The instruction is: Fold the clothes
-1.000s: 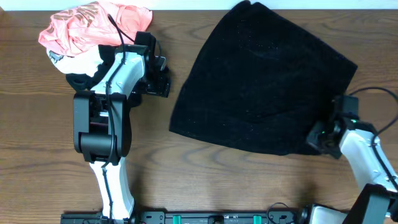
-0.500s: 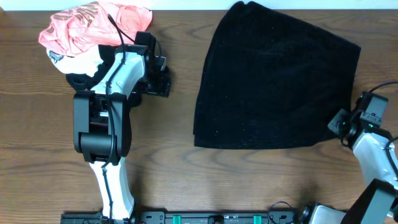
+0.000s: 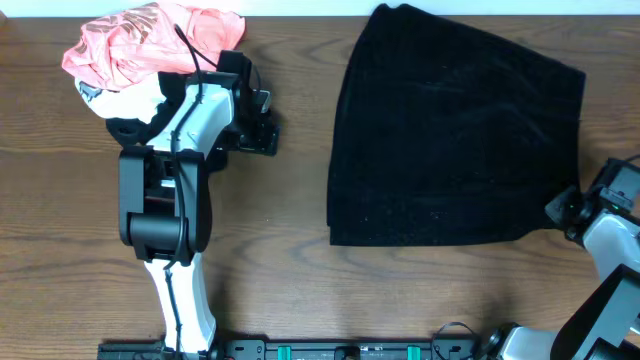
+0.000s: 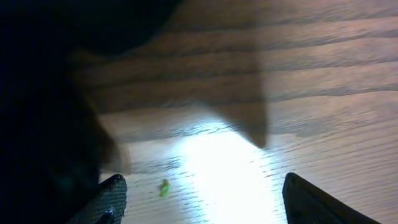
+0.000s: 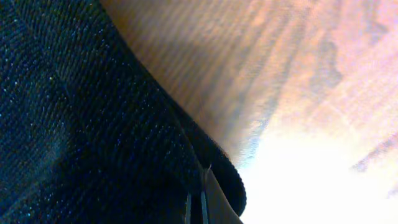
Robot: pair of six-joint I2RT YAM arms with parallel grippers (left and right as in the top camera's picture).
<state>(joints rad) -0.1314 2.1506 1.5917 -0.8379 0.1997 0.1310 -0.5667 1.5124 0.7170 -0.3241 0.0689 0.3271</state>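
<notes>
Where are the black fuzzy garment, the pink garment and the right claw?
black knit garment (image 3: 450, 130): overhead view, middle of the fabric.
salmon-pink garment (image 3: 130, 45): overhead view, centre of the heap.
right claw (image 5: 198, 198): right wrist view, shut fingertips.

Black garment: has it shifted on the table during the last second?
Yes. The black garment slid right, its lower left corner now farther from the unmoved pink garment, pulled by the right claw.
</notes>
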